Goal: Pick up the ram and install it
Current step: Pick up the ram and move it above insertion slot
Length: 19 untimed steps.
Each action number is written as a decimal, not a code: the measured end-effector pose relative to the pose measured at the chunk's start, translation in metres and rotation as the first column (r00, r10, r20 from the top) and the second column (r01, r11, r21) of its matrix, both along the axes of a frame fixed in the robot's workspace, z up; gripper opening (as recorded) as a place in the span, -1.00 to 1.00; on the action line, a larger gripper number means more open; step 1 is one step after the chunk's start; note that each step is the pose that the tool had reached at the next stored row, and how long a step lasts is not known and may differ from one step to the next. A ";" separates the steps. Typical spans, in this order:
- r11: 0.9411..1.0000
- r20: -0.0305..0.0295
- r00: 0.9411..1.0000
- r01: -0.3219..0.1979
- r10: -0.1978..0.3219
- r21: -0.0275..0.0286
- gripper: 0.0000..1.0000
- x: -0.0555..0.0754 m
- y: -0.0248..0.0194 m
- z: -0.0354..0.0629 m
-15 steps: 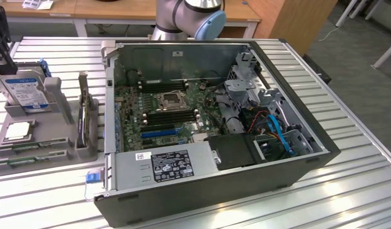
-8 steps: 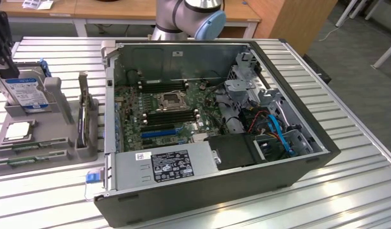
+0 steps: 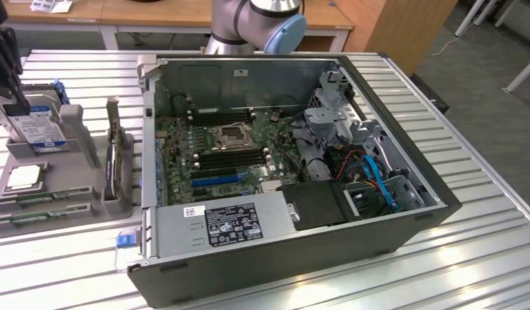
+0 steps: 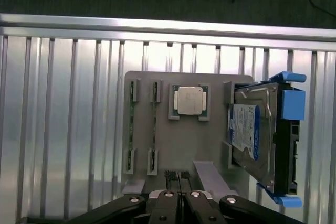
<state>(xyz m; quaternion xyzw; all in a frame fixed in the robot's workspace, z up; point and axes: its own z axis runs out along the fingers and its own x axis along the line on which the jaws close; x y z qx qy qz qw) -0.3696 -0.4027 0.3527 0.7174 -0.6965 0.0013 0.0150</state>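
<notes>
**Closed tool hovers over a parts holder; ram sticks sit in their slots**

Exterior view: A slatted metal worktop [image 3: 489, 258] carries an open computer case [image 3: 274, 265] with its motherboard [image 3: 222, 142] exposed. The robot arm [image 3: 247, 19] rises behind the case. The dark tool [image 3: 20, 103] hangs at the exterior view's left, well apart from the case. Under it is a grey holder [image 3: 86, 208]. A hard drive [image 3: 39, 129] with a blue label stands upright in the holder, right by the tool's tip. Farther from the tool lies a square silver processor [image 3: 24, 175]. Past the processor lies the first ram stick [image 3: 41, 196], and the second ram stick [image 3: 37, 217] is farthest from the tool. Both are thin green strips resting in the holder, and the tool touches neither.

Wrist view: The tool [image 4: 177, 176] has its two fingers pressed together, with nothing between them. It sits above the holder [image 4: 173, 145], which rests on the worktop [image 4: 68, 103]. The processor [image 4: 189, 100] lies almost straight ahead of the fingertips. The first ram stick [image 4: 154, 127] stands on edge in grey clips, just to one side of the tool's line. The second ram stick [image 4: 130, 127] runs parallel to it, one slot farther out. The hard drive [image 4: 252, 135] leans on the opposite side of the tool, with blue brackets on its edge.
</notes>
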 end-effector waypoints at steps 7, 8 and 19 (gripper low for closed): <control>1.000 0.000 1.000 0.000 0.000 0.000 -0.79 0.000 -0.0222 -0.0127; 1.000 0.000 1.000 0.000 0.000 0.000 -0.79 0.000 -0.0265 -0.0145; 1.000 0.000 1.000 0.000 0.000 0.000 -0.79 0.000 -0.0686 -0.0348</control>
